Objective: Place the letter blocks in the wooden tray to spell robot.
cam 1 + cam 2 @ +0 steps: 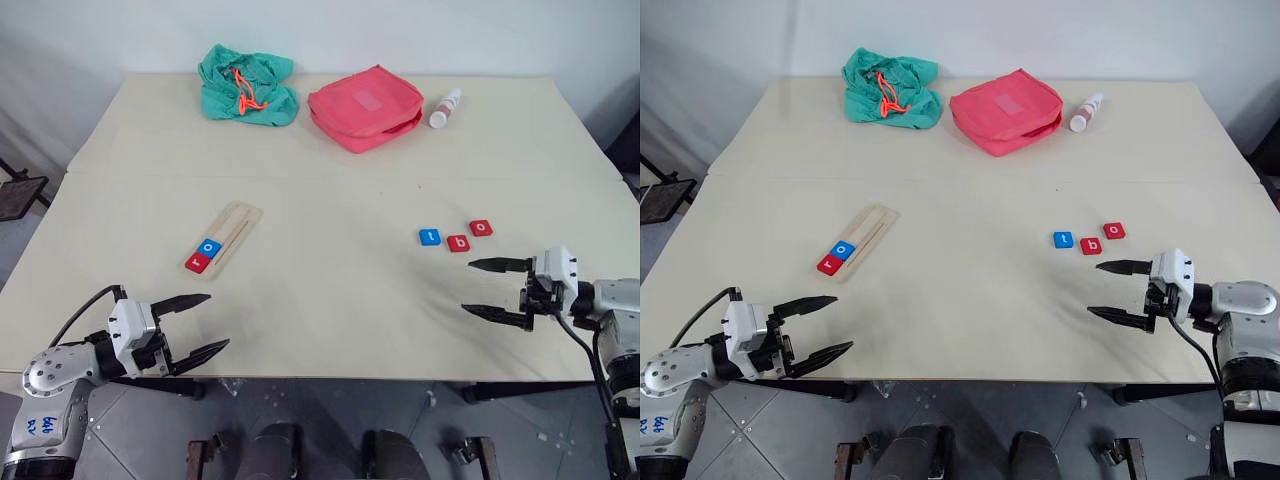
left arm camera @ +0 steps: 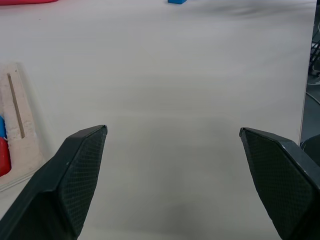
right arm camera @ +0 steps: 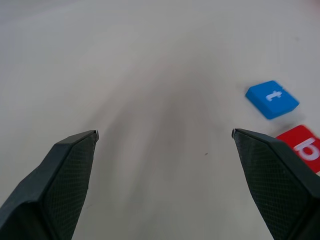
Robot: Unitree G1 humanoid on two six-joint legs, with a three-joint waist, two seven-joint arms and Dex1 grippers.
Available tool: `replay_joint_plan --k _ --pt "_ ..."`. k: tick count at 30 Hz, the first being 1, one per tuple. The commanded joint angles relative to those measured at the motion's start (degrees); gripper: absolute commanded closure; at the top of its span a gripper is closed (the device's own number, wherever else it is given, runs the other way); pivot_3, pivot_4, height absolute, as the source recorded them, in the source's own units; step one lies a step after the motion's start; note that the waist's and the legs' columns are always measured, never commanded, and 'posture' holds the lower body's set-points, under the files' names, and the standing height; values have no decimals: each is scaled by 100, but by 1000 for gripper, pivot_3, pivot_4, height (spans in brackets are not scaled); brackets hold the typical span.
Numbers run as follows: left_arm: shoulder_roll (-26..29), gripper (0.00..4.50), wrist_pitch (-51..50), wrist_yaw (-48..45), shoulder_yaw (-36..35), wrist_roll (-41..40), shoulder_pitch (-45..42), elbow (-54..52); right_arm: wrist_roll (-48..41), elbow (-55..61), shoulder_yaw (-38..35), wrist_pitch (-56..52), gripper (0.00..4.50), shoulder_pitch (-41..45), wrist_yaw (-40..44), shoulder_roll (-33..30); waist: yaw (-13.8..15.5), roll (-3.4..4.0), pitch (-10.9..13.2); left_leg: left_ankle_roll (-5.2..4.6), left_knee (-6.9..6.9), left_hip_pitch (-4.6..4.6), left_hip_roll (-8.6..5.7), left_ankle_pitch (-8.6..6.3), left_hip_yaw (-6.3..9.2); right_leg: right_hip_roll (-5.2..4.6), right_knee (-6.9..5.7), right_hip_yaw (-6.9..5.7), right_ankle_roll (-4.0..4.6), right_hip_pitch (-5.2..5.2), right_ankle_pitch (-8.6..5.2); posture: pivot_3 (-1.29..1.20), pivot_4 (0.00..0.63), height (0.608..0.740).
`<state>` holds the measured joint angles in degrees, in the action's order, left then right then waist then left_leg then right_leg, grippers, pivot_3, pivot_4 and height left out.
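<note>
Lying on the table [image 1: 330,300] at about nine o'clock from its centre, the wooden tray [image 1: 226,236] was seen angled, with a red "r" block [image 1: 197,263] and a blue "o" block [image 1: 210,246] seated side by side at its near end. Three more blocks were found loose at about three o'clock: a blue "t" block [image 1: 429,237], a red "b" block [image 1: 458,243] and a red "o" block [image 1: 481,228], set in a short row, close together but apart. The left gripper [image 1: 207,324] was held at seven o'clock, fingers spread wide, nothing between them. The right gripper [image 1: 478,287] was held at four o'clock, just near of the loose blocks, fingers likewise spread and empty. A red pouch [image 1: 365,106], green cloth bag [image 1: 248,86] and small white bottle [image 1: 445,108] were noted at twelve o'clock.
</note>
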<state>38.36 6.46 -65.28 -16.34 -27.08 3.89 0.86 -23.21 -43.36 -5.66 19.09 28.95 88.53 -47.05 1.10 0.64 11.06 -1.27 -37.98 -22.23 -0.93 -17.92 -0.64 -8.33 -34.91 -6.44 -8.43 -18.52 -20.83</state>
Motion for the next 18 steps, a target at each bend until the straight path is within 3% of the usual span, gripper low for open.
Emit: replay_joint_plan --k 1,10,15,18 --pt "8 0 49 -23 -109 -144 -43 -75 -103 -103 -31 133 29 92 397 -117 5 0 0 0 0 0 0 0 0 0 -1 0 0 0 0 0 150 740" --pt "125 0 -680 651 -409 -276 382 -752 -32 -379 84 110 29 499 397 -37 -67 0 0 0 0 0 0 0 1 -2 -2 1 0 0 0 0 150 740" --pt "175 0 -1349 1011 -882 -567 809 -1287 -19 -531 185 153 29 730 397 8 -120 0 0 0 0 -1 -1 0 5 -5 -4 0 0 0 0 0 150 740" --pt "118 0 -1228 1128 -1326 -468 1213 -1548 2 -679 285 196 29 953 397 82 -129 0 0 0 0 -1 1 0 4 -3 -1 0 0 0 0 0 150 740"
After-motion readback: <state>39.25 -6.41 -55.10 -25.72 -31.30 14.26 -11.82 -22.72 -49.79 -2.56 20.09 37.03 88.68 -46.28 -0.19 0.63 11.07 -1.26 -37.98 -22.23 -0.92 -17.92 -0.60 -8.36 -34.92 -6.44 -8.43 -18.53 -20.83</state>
